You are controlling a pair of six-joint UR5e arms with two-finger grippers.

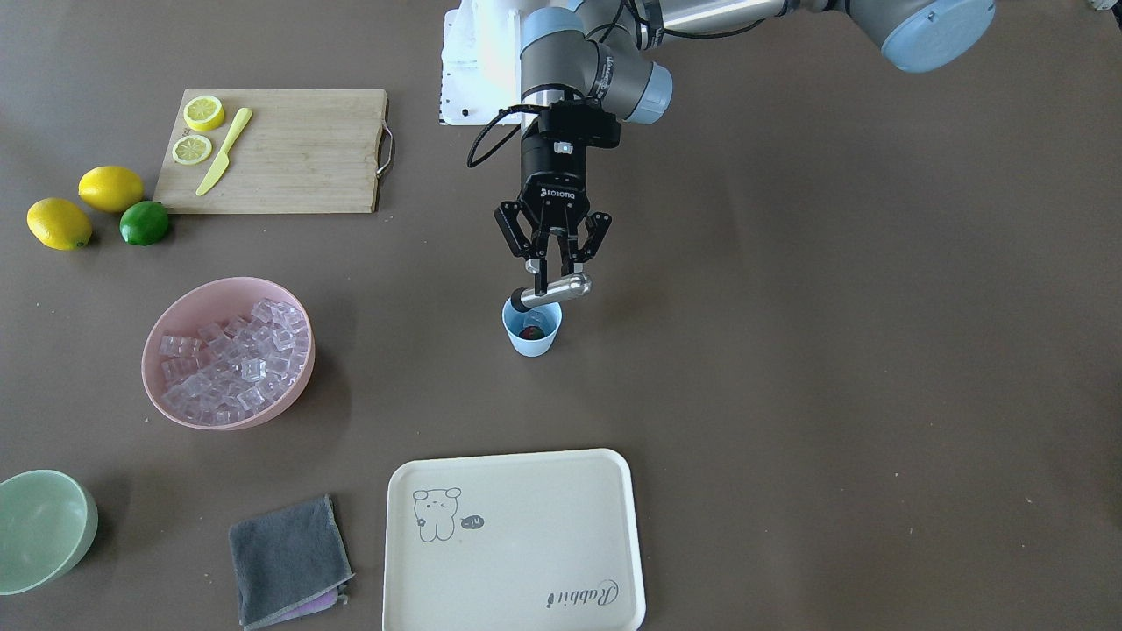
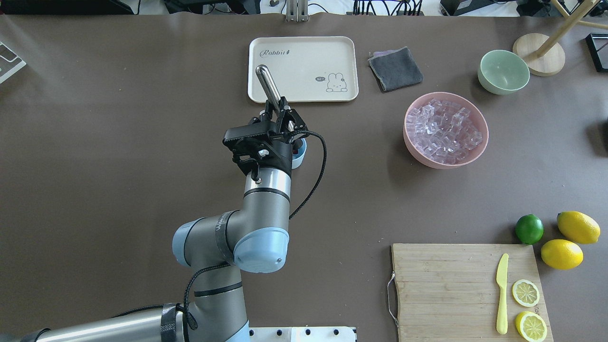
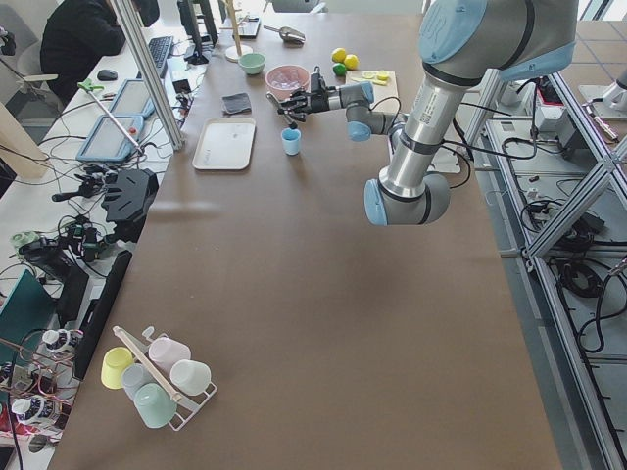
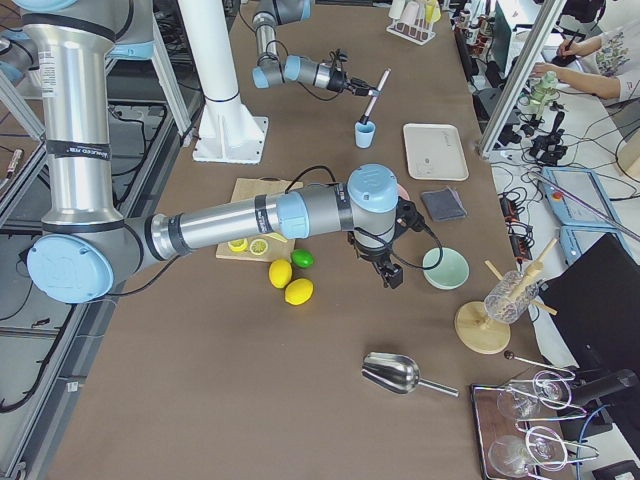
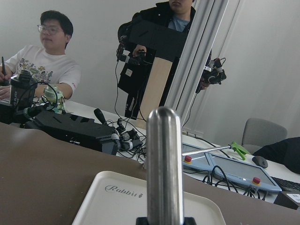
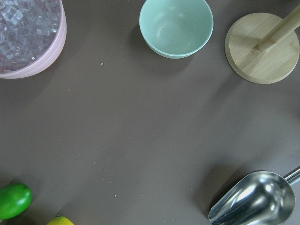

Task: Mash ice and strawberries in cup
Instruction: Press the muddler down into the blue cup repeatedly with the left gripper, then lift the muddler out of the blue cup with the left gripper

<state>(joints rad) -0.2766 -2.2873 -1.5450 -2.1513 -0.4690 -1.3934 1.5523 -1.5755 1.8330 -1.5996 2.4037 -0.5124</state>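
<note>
My feeds look bright & even, light diffuse from overhead. Shadows are soft, e.g. beside the pink bowl (image 1: 197,308) & the cup (image 1: 532,344). White base plate (image 1: 460,79) is blown out on front cam. Glare streaks on the steel muddler (image 5: 164,164) & the scoop (image 6: 258,201).

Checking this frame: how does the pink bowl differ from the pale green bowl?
The pink bowl is full of ice cubes; the green bowl is empty. The pink bowl is clearly wider than the green bowl. The green bowl sits right beside the wooden stand, while the pink bowl sits further from it, towards the cutting board. Both are round, without handles, and upright on the table.
</note>
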